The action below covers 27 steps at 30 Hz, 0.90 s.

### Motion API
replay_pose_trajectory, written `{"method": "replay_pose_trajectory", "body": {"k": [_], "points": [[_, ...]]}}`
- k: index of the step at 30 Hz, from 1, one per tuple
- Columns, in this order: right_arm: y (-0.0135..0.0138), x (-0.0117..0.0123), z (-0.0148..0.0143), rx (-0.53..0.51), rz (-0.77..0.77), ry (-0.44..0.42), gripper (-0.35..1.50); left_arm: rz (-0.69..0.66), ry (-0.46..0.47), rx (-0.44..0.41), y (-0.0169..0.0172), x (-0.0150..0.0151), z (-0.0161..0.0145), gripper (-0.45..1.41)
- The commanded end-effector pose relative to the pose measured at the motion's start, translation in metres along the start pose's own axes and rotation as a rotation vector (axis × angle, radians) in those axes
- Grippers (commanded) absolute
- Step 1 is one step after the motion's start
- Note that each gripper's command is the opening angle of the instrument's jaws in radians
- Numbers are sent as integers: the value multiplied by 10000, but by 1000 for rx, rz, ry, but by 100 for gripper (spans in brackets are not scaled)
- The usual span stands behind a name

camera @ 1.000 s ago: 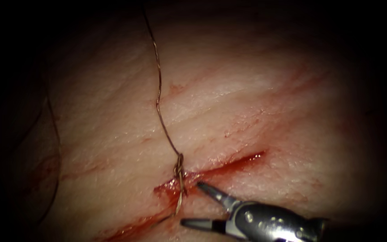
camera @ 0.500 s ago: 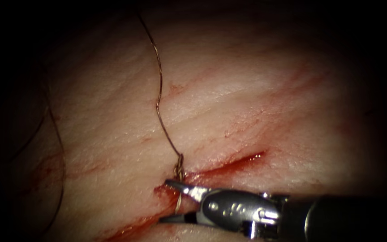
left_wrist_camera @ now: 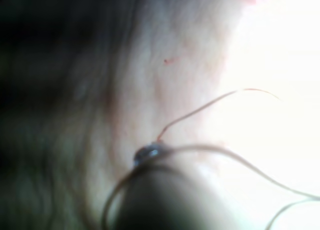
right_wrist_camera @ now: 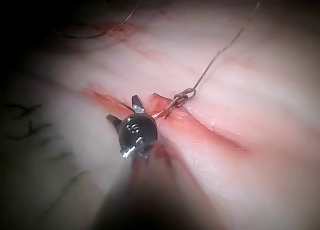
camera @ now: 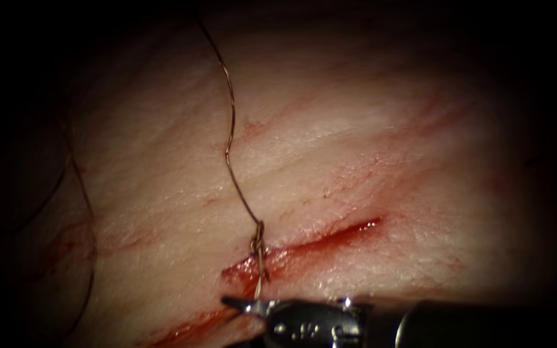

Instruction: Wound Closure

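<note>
The tissue (camera: pixel 369 148) is pale and glistening, streaked pink, with a slanted cut (camera: pixel 317 245) lined by red fluid (camera: pixel 195 322). Thread (camera: pixel 230 129) runs from the dark top down to a knot (camera: pixel 258 245) at the cut, its short tail reaching the right tool (camera: pixel 236 316). That tool's jaws stand apart beside the tail, gripping nothing. Loose thread loops over the left tool (left_wrist_camera: pixel 147 154); its jaws cannot be judged.

Pale pinkish-white tissue (camera: pixel 330 148) carries faint red streaks, the cut (camera: pixel 317 245) is wet with red fluid (camera: pixel 356 229), the thread (camera: pixel 230 129) is coppery brown, and the right claw (camera: pixel 243 309) is dark silvery metal.
</note>
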Motion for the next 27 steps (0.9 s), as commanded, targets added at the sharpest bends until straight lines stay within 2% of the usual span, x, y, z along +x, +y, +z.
{"method": "replay_pose_trajectory", "body": {"k": [1, 8, 9, 10, 13, 16, 22, 27], "points": [[0, 1, 11, -17, 3, -3, 128, 2, 2, 1, -2, 1, 8, -45], [14, -2, -5, -128, 22, -86, 120, 4, 3, -4, 4, -3, 10, -45], [14, -3, -6, -121, 22, -93, 96, 5, 0, -5, 4, -3, 10, -45], [14, -3, -6, -121, 22, -93, 96, 5, 0, -5, 4, -3, 10, -45], [12, -1, -3, -71, 39, -66, -35, 5, -1, -4, 4, -3, 11, -45], [14, 2, 1, -95, 78, -16, -35, 5, -1, -4, 5, -3, 11, -45], [14, 8, 3, -106, 87, 9, -35, 6, 0, -5, 5, -4, 10, -45], [12, 14, -10, -108, 178, 39, -35, 6, -2, -4, 4, -6, 8, -45]]}}
